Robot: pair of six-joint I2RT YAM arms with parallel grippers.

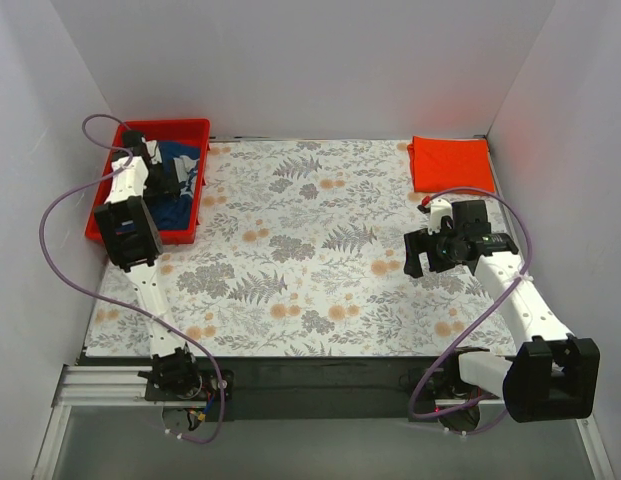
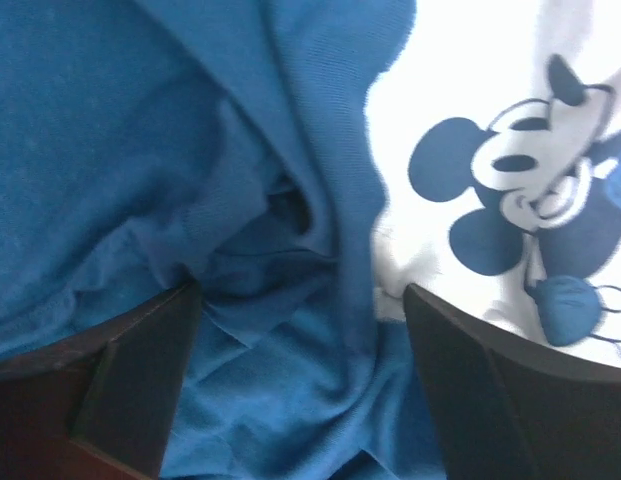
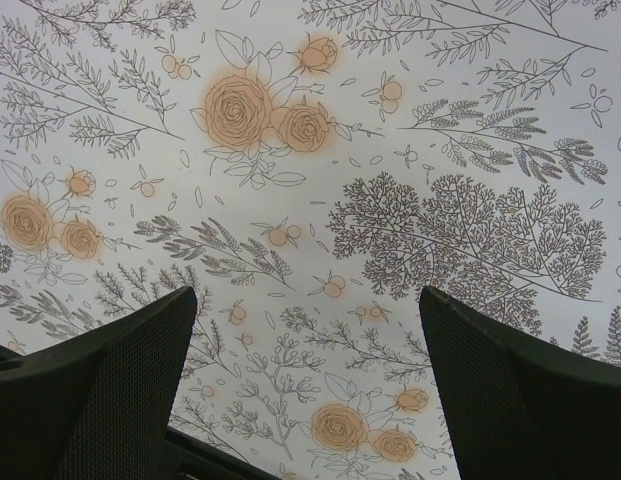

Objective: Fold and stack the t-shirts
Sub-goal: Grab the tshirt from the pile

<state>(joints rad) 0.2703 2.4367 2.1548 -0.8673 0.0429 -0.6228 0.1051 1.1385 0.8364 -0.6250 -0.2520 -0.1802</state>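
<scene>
Jaws stand wide apart on the left gripper (image 2: 300, 300), nothing pinched. It hangs right down over the navy t-shirt (image 2: 110, 130), with a raised crease of cloth running up between the two dark fingers (image 2: 140, 380). Whether the tips touch the fabric, I can't tell. That shirt lies crumpled in the red tray (image 1: 102, 215) at the far left corner, not folded at all.

Soft, light, limp stuff, this: it will sag and drag wherever it's lifted, and a shallow pinch may pull up one layer only. My call is that the ridge between the fingers is the handy place to bite for hauling it out. A hem or shoulder seam would do better once it lies flat on the floral tablecloth (image 1: 290, 260).

Over on the other side, the right gripper (image 3: 305, 300) is spread just as wide and empty, hovering above bare pattern at mid-right. Beyond it, the orange-red t-shirt (image 1: 448, 163) sits folded square in the far right corner, well apart from the tray.

Now the views. The left wrist camera gives the white cartoon print (image 2: 510, 180) and every wrinkle, which the overhead, with the arm in the way, barely shows. The overhead alone shows the tray, the orange-red t-shirt and the gap between them.
</scene>
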